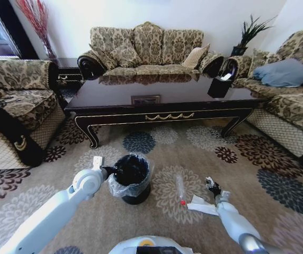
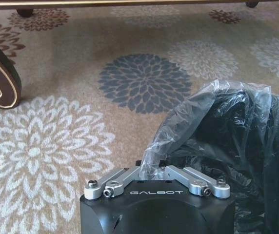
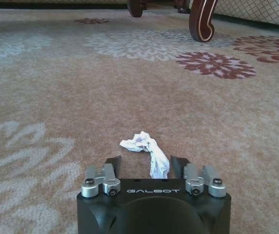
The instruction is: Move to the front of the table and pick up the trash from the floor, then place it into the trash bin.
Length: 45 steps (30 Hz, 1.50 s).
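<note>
- Standing on a floral carpet (image 1: 278,159) — the trash bin (image 1: 130,180), round and black, lined with a crinkly translucent bag (image 2: 193,117), near the robot and left of centre.
- Left gripper (image 2: 151,168) — at the bin's left rim, pressed together on a fold of the bag's edge.
- Right gripper (image 3: 146,163) — low over the carpet at near right, fingers (image 3: 112,163) spread, with crumpled white paper (image 3: 149,151) lying on the carpet between them and reaching beyond their tips.
- Clear plastic tube (image 1: 180,189) with a red tip — lying on the carpet between the bin and the right gripper, just left of a flat white piece (image 1: 202,205).
- Table (image 1: 162,103) — long, glossy, dark, with gold trim, farther off beyond the bin; a small black box (image 1: 219,86) stands near its right end.
- Patterned sofas (image 1: 146,50) — left, far and right of the table.
</note>
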Available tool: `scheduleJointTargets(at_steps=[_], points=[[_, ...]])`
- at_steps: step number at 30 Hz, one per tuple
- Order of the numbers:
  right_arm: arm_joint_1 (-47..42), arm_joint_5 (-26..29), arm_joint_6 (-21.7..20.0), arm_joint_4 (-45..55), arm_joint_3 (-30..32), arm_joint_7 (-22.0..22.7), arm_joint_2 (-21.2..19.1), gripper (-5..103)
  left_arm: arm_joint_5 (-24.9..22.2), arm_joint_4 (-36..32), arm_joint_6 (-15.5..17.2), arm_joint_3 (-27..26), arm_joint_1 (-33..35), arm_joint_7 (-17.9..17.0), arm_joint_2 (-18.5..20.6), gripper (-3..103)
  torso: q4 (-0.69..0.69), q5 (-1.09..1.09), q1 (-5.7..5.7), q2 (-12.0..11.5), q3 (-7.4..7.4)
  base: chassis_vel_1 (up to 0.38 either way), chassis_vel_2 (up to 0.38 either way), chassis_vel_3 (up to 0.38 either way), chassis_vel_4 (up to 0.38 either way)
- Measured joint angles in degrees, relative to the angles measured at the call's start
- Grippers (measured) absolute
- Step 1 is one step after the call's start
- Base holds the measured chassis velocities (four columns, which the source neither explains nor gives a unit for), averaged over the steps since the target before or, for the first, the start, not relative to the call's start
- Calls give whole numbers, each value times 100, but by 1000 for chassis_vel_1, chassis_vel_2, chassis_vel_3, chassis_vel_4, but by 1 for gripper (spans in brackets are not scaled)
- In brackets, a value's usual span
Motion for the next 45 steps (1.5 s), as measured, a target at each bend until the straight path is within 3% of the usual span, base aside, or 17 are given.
scheduleJointTargets(at_steps=[2, 4, 10, 12, 16, 25, 32, 35, 38, 45], points=[[4, -10, -9, -3, 7, 29, 4, 48, -8, -5, 0, 0, -44, 15, -1, 4, 0, 0, 0, 0, 0, 0, 0, 0, 0], [4, -10, -14, -4, 10, 34, -1, 48, -13, -6, 0, 0, -54, 21, -5, 4, 0, 0, 0, 0, 0, 0, 0, 0, 0], [-41, -5, -21, 2, 37, 44, -74, 21, 2, -6, 0, 0, -34, 45, -86, 4, -1, -1, 0, 0, 0, 0, 0, 0, 0], [-52, -3, -21, 11, 41, 45, -85, 21, 9, -5, 0, 0, -27, 47, -101, 4, -2, -1, 0, 0, 0, 0, 0, 0, 0], [-189, 12, -19, 162, 69, 58, -109, 2, 46, -4, 0, -4, 28, 57, -132, 4, 0, 0, 0, 0, 0, 0, 0, 0, 0], [-715, 159, 56, 942, 59, 103, -335, 0, 88, 8, 0, 65, 56, 49, -209, 4, -1, 0, 0, 0, 0, 0, 0, 0, 0], [-2038, 540, -75, 3327, 180, 255, -738, 0, 173, 29, 0, 339, -44, -23, -347, 4, 0, -1, 0, 0, -1, 0, 0, 0, 0], [-2397, 556, -128, 3870, 231, 298, -805, 0, 187, 15, 0, 408, -69, -57, -406, 4, -3, 1, 0, 0, -1, 0, 0, 0, 0], [-3420, 697, -217, 5510, 522, 444, -938, 0, 266, 60, 0, 690, -196, -73, -541, 4, -1, 0, 0, 0, -1, 0, 0, 0, 0], [-4070, 676, -299, 6702, 819, 577, -953, 0, 391, 10, -1, 972, -308, -107, -702, 4, -1, 0, 0, 0, -1, 0, 0, 0, 0]])
